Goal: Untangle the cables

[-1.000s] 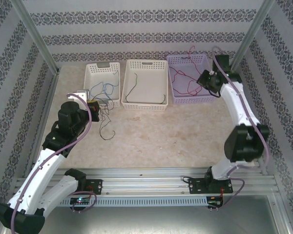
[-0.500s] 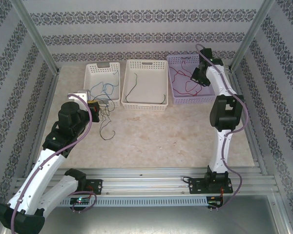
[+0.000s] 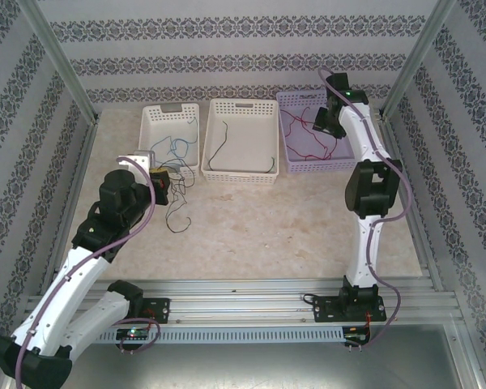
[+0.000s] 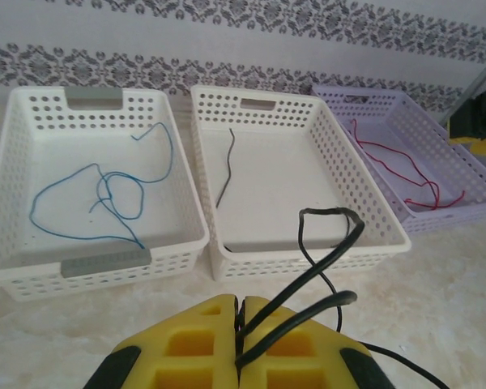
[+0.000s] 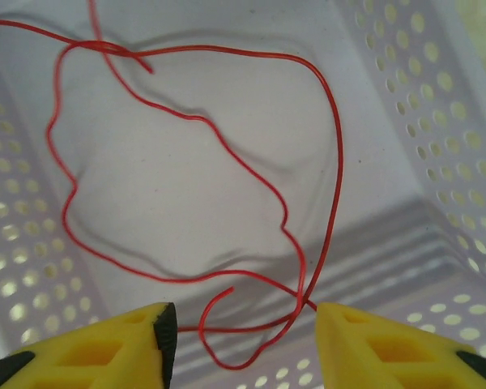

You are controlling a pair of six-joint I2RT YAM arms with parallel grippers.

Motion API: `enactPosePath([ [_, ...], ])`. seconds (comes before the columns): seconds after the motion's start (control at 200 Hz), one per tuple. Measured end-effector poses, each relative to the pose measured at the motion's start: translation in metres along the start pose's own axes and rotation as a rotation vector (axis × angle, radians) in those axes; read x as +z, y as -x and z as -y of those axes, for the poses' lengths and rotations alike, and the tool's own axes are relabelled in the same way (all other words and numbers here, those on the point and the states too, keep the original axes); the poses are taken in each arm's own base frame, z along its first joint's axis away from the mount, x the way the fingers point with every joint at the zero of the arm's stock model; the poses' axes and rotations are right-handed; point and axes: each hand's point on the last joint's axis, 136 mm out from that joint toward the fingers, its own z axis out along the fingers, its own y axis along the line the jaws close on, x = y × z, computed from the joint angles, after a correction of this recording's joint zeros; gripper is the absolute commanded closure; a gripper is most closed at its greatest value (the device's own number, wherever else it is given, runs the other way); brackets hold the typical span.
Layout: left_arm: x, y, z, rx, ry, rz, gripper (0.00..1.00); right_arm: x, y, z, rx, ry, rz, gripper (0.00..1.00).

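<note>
Well along, judging by the baskets. Sorted already: a blue cable (image 4: pixel 101 172) alone in the left white basket (image 4: pixel 105 261), a thin dark cable (image 4: pixel 229 158) in the middle white basket (image 4: pixel 308 258), and a red cable (image 5: pixel 338 162) lying loose and looping on the floor of the lavender basket (image 4: pixel 445 219).

Left to do: a small bunch of dark strands (image 3: pixel 174 203) on the counter (image 3: pixel 267 219), just in front of the left white basket, crossing one another.

At the left gripper (image 4: pixel 239 324): jaws together, clamped on a doubled black cable (image 4: pixel 332 251), apparently from that bunch, looped up toward the middle white basket.

Low over the red cable, the right gripper (image 5: pixel 243 324): jaws wide apart, nothing held.

Probably remaining: drawing the dark strands apart and dropping each into a basket.
</note>
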Motion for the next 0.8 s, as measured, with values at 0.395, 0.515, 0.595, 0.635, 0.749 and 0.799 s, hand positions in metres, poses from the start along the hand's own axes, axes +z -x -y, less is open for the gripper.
enactPosePath([
  [0.395, 0.035, -0.021, 0.055, -0.119, -0.238, -0.172, 1.00, -0.169, -0.135, -0.115, -0.194, 0.682, 0.145, 0.41],
  [0.515, 0.032, -0.014, 0.076, -0.149, -0.307, -0.173, 1.00, -0.168, -0.220, -0.142, -0.311, 0.862, 0.032, 0.41],
  [0.595, 0.031, -0.014, 0.093, -0.151, -0.353, -0.181, 1.00, -0.162, -0.271, -0.153, -0.382, 0.921, -0.050, 0.41],
  [0.635, 0.030, -0.017, 0.101, -0.147, -0.373, -0.190, 1.00, -0.162, -0.291, -0.157, -0.409, 0.951, -0.081, 0.41],
  [0.749, 0.027, -0.022, 0.117, -0.145, -0.413, -0.209, 1.00, -0.167, -0.325, -0.160, -0.445, 1.024, -0.105, 0.41],
  [0.799, 0.026, -0.022, 0.120, -0.144, -0.422, -0.205, 1.00, -0.172, -0.329, -0.159, -0.448, 1.050, -0.089, 0.41],
])
